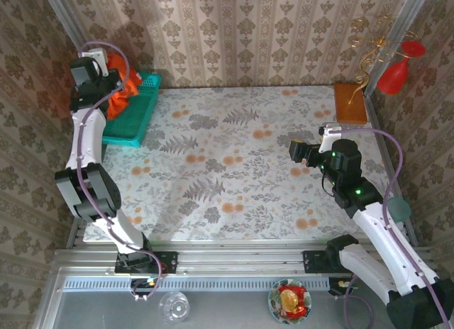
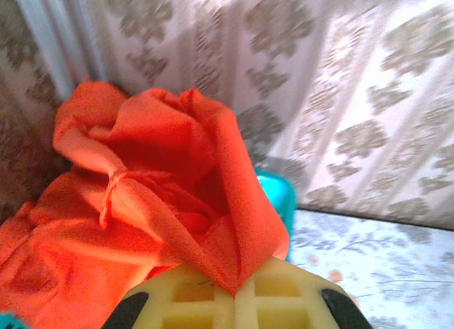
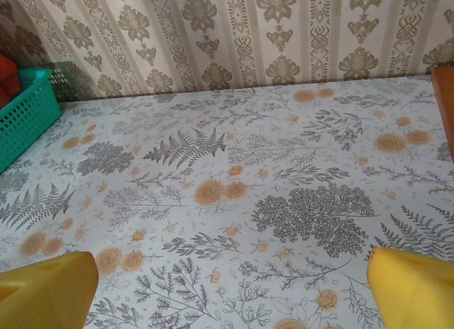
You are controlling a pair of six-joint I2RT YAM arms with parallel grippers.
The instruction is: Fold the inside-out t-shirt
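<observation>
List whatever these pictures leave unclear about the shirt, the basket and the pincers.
- t-shirt: in the top view the left arm covers much of it. In the left wrist view it is bunched and cut off at the bottom edge, and its seams are unreadable.
- teal basket: cloth hides part of its inside, and the right wrist view cuts it off at the left edge.
- left pincer: its fingertips are buried in cloth.
- right pincer: its finger bases are cut off below.

Light: bright, diffuse; faint shadows on table [image 1: 234, 166]; my left wrist view soft, inside-out t-shirt [image 2: 163, 201] blurred, wallpaper [image 2: 404, 81] glaring; right wrist view sharp
</observation>
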